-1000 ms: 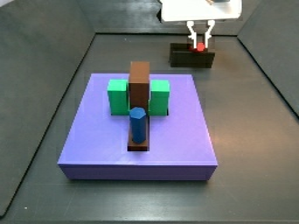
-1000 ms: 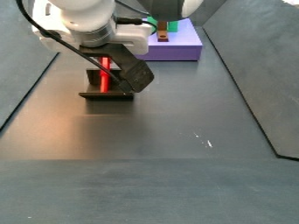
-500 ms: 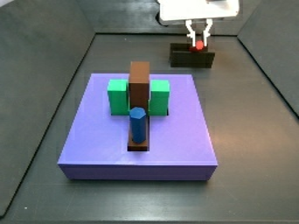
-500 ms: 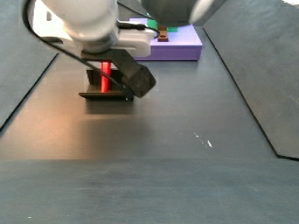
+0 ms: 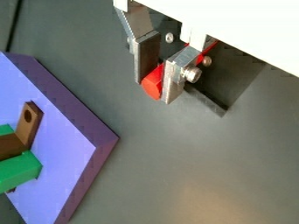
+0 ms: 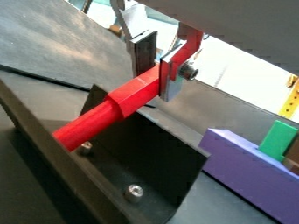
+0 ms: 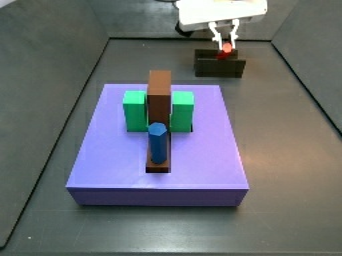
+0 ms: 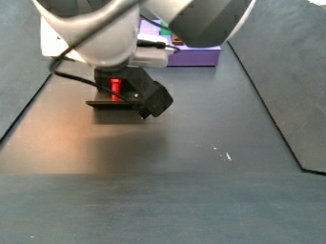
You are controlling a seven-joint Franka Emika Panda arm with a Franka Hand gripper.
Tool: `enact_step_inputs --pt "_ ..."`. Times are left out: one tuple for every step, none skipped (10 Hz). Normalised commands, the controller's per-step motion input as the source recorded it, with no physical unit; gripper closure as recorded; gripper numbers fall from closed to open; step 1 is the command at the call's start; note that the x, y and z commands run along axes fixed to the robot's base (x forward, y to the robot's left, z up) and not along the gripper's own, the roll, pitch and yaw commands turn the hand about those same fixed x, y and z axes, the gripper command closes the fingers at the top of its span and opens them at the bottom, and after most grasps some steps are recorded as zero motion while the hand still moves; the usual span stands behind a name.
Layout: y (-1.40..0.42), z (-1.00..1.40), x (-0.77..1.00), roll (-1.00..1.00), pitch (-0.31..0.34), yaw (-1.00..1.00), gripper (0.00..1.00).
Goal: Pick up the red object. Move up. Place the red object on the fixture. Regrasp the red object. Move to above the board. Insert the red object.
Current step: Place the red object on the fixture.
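At the far end of the floor, upper right in a side view, the gripper (image 7: 225,33) hangs over the fixture (image 7: 219,65) with the red object (image 7: 226,46) clamped between its silver fingers (image 5: 176,77). Compared with a second ago, the white gripper body sits at about the same height in that frame and the red tip has stayed with it, so the stick appears to be settling in the holder rather than lifting out. A wrist view shows the grip plainly: the plates pinch the red object (image 6: 117,109) near its upper end while its lower end still reaches down into the dark fixture (image 6: 140,166). Whether that lower end touches the fixture's wall or is just clear of it is hard to judge, since the arm blocks most of the holder in a side view (image 8: 117,101). This reads as the red object being set down in the fixture, not yet carried toward the board (image 7: 160,150). The purple board lies well apart, in the centre of the side view, with its green blocks (image 7: 136,110), brown bar (image 7: 160,95) and blue peg (image 7: 156,142) in place.
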Motion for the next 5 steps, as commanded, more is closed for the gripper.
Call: enact_step_inputs --pt "0.02 -0.11 0.0 -0.08 -0.057 -0.05 1.0" --pt "0.08 -0.06 0.0 0.0 0.0 -0.07 1.0" --pt "0.06 -0.03 0.0 0.0 0.0 -0.03 1.0" --pt "0.0 0.0 0.0 0.0 0.0 0.0 1.0" --pt "0.0 0.0 0.0 0.0 0.0 0.0 0.0"
